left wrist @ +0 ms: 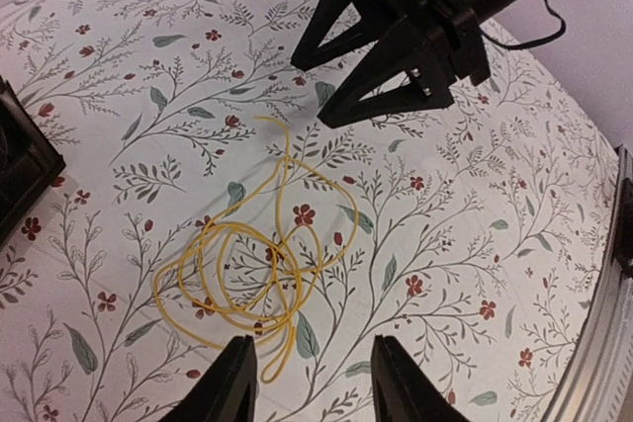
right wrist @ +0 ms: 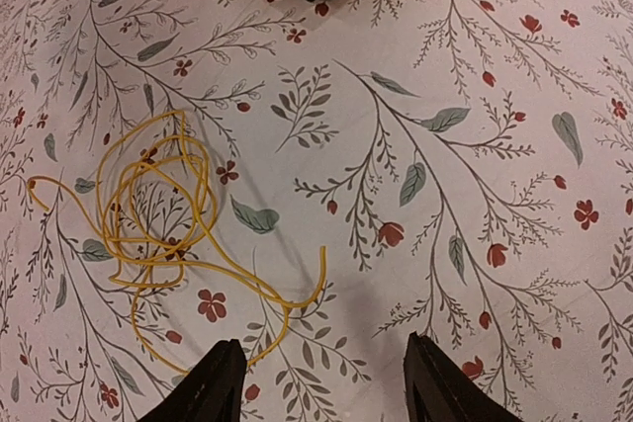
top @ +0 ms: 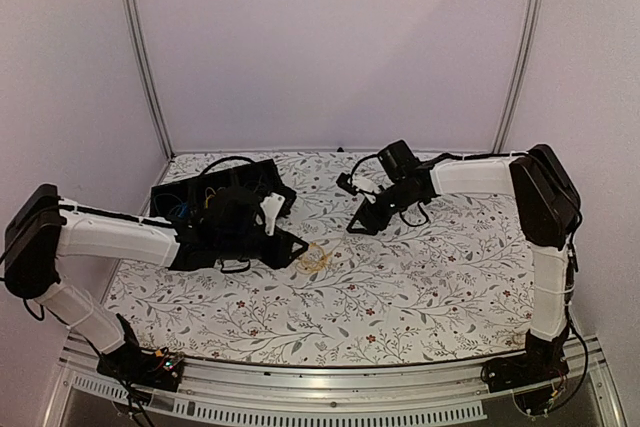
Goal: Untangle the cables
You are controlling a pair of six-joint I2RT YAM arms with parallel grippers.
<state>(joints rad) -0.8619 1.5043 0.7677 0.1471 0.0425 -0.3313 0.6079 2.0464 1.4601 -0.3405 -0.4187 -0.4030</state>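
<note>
- L tool (left wrist: 316,392): jaws part-open, empty, at near edge of yellow cable (left wrist: 247,274).
- R tool (right wrist: 326,392): jaws apart, empty, by the cable's loose end.
- Cable lies flat on tabletop (right wrist: 495,96), loops crossing, betw. both tools.
- Risk: pinch takes several loops, knot tightens.
- Risk: thin wire slips; tools near, may clash.

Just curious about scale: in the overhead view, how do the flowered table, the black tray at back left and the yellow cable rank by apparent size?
1. flowered table
2. black tray, partly hidden by the left arm
3. yellow cable, clearly smallest
</note>
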